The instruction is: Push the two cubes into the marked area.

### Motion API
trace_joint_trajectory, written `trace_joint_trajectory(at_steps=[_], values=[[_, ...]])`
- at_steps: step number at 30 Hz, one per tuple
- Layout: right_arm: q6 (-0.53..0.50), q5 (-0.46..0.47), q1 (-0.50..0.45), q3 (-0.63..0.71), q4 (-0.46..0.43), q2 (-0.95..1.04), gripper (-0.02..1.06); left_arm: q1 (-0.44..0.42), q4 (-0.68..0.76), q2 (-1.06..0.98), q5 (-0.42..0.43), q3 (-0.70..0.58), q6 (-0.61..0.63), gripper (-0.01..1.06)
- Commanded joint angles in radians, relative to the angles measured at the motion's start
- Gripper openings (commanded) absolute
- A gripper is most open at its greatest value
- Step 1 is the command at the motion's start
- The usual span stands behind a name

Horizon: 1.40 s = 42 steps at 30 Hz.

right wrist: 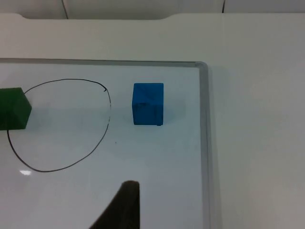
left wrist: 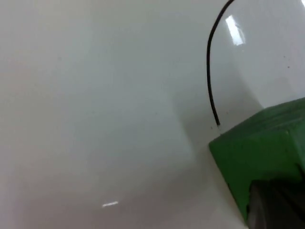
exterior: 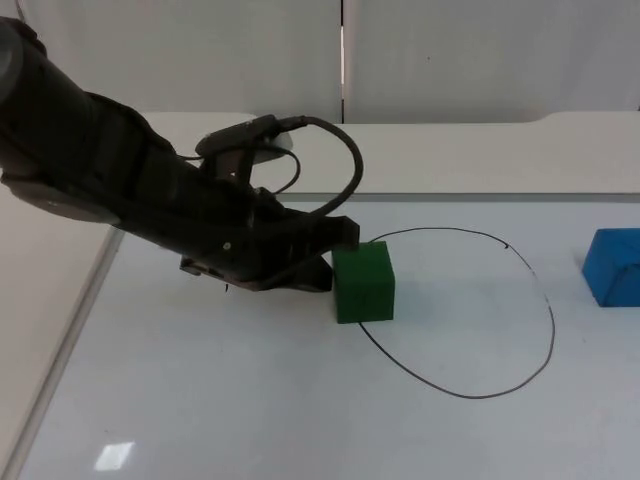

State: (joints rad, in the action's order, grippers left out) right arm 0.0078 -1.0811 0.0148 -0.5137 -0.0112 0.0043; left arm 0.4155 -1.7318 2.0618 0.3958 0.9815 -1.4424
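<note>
A green cube (exterior: 364,283) (left wrist: 262,152) (right wrist: 13,109) sits on the left rim of the hand-drawn black loop that marks the area (exterior: 460,310) (right wrist: 62,124). My left gripper (exterior: 335,255) (left wrist: 271,205) is low on the board and pressed against the cube's left face. A blue cube (exterior: 615,265) (right wrist: 148,103) rests outside the loop, a short way to its right, near the board's right side. My right gripper (right wrist: 126,205) hovers back from the blue cube, well apart from it.
The cubes lie on a white board with a thin grey frame (exterior: 60,350) (right wrist: 205,143). Plain table top surrounds it, and the grey partition wall (exterior: 480,60) stands behind. My left arm lies across the board's upper left.
</note>
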Motion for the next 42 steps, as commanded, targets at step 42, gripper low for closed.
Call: trace_joint_trajectory(at_steps=[42], values=[[0.003,0.002,-0.005,-0.001,-0.002,-0.004,1.05,0.085,-0.013,0.015,0.011,0.052,-0.019,0.00]])
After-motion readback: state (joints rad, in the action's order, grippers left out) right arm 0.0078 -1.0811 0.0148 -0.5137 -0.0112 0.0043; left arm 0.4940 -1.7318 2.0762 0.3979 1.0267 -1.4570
